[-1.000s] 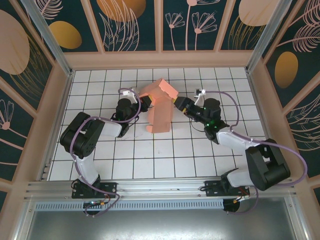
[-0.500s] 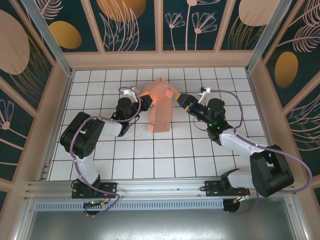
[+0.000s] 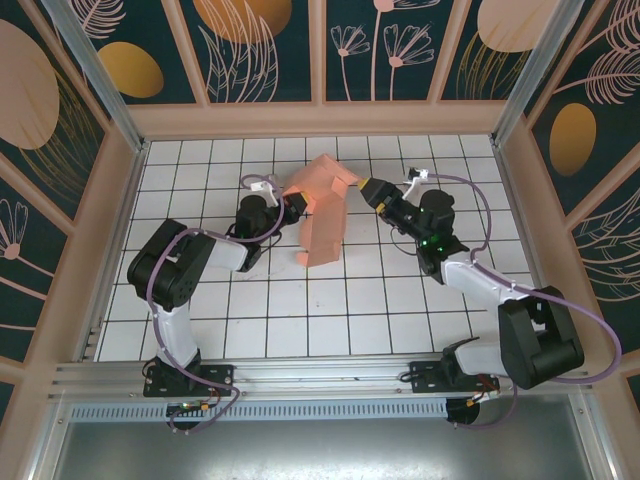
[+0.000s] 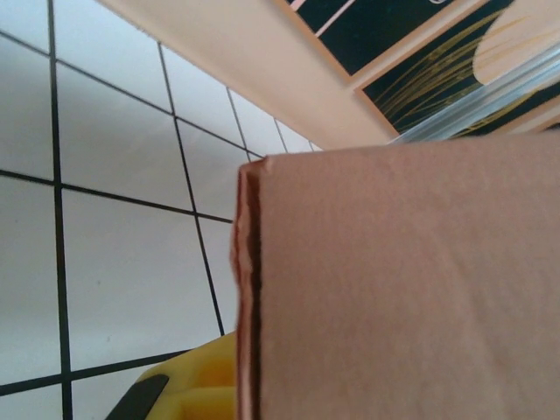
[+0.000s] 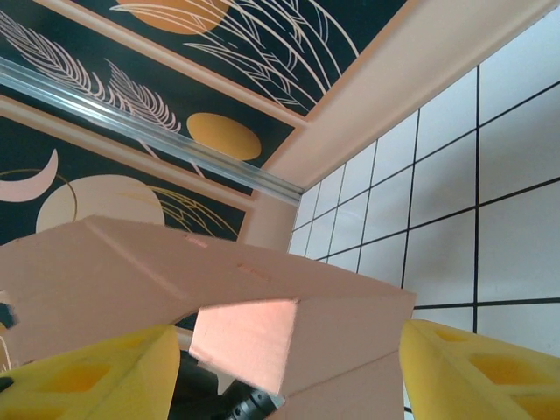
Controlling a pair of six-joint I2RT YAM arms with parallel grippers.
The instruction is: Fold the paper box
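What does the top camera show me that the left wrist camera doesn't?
The top external view gives the layout: the half-folded paper box standing between the left gripper and the right gripper, with both arms reaching in. The left wrist view adds close detail: the card's edge, with a yellow finger pad by it. Both share the box and the white tiled table.

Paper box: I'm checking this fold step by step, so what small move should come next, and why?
Probably close the right hand on the card. Its yellow fingers stand open on either side of an upper panel of the paper box, while the left hand is shut on the opposite edge, so a second grip seems needed before folding.
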